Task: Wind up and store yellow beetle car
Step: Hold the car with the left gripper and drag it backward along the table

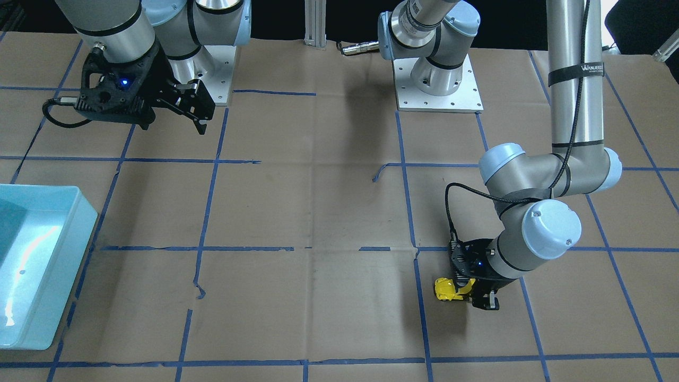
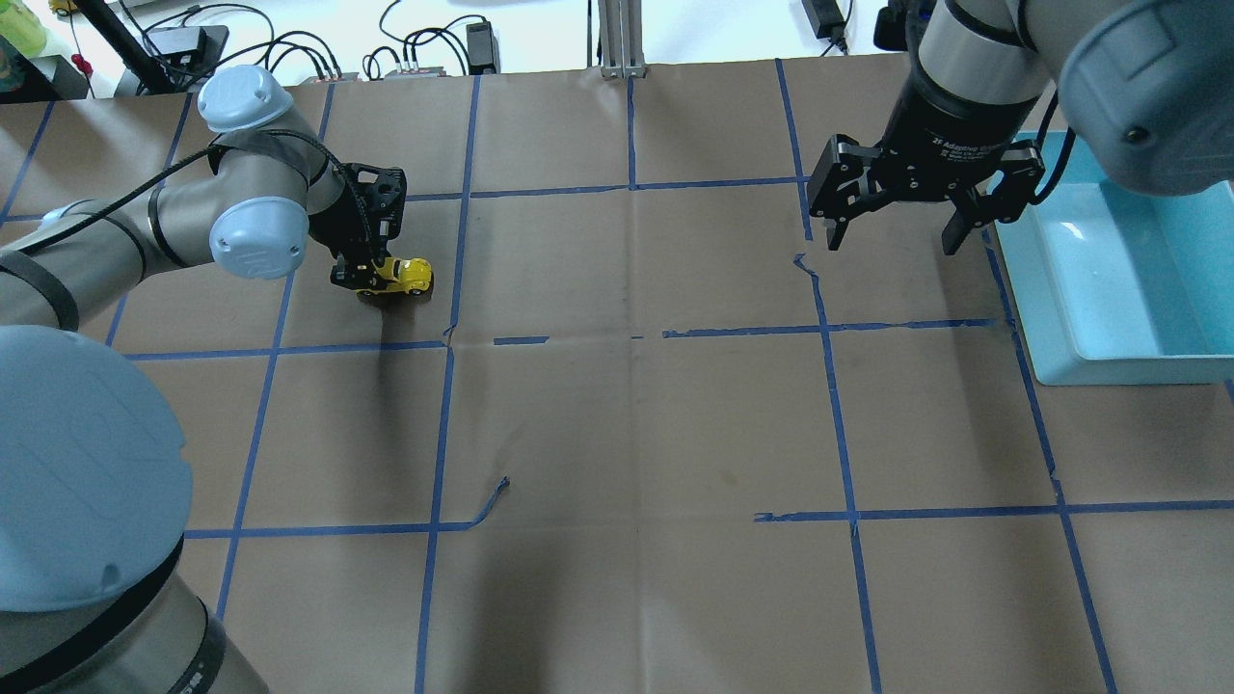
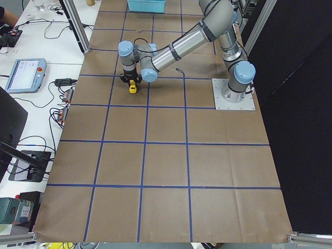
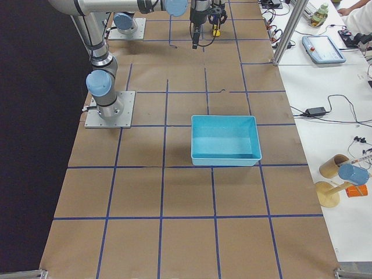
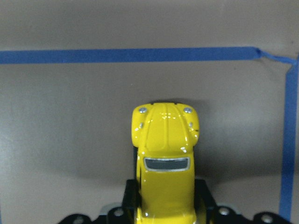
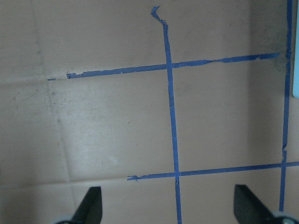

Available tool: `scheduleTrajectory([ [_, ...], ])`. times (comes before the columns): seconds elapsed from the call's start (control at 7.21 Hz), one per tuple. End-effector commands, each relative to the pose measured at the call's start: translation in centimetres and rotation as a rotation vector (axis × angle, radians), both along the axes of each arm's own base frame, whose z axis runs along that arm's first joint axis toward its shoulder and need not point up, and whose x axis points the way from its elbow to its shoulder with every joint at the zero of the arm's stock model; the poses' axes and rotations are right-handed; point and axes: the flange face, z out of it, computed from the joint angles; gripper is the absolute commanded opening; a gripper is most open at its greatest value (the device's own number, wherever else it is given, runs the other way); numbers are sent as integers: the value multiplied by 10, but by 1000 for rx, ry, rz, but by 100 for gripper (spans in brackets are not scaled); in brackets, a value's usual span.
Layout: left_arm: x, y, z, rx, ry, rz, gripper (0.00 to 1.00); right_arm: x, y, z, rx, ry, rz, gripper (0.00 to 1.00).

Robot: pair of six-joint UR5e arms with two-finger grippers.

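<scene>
The yellow beetle car [image 2: 403,275] is small, glossy and bright yellow. It sits on the brown paper at the far left of the table. My left gripper [image 2: 371,275] is shut on its rear half. The left wrist view shows the car's [image 5: 164,154] nose pointing away, with the black fingers [image 5: 131,198] pressed on both sides. The front-facing view shows the car [image 1: 448,289] sticking out of the gripper [image 1: 469,294]. My right gripper [image 2: 895,231] is open and empty. It hangs above the table beside the tub. Its two fingertips [image 6: 91,205] show far apart in the right wrist view.
A light-blue plastic tub [image 2: 1118,280] stands at the table's right side, but on the left in the front-facing view [image 1: 37,265]. Blue tape lines [image 2: 443,414] form a grid on the brown paper. The arms' base plates [image 1: 437,87] are at the robot side.
</scene>
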Motion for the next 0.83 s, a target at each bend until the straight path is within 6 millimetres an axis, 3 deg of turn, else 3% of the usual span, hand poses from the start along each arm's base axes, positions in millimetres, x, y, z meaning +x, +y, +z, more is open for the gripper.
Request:
scheduleTrajectory([
  [0.0,9,-1,0,-1,2,6,1,0,1,0,1,0,-1,100],
  [0.69,49,4,-4,7,4,-23,1,1,0,-3,6,-1,0,100],
])
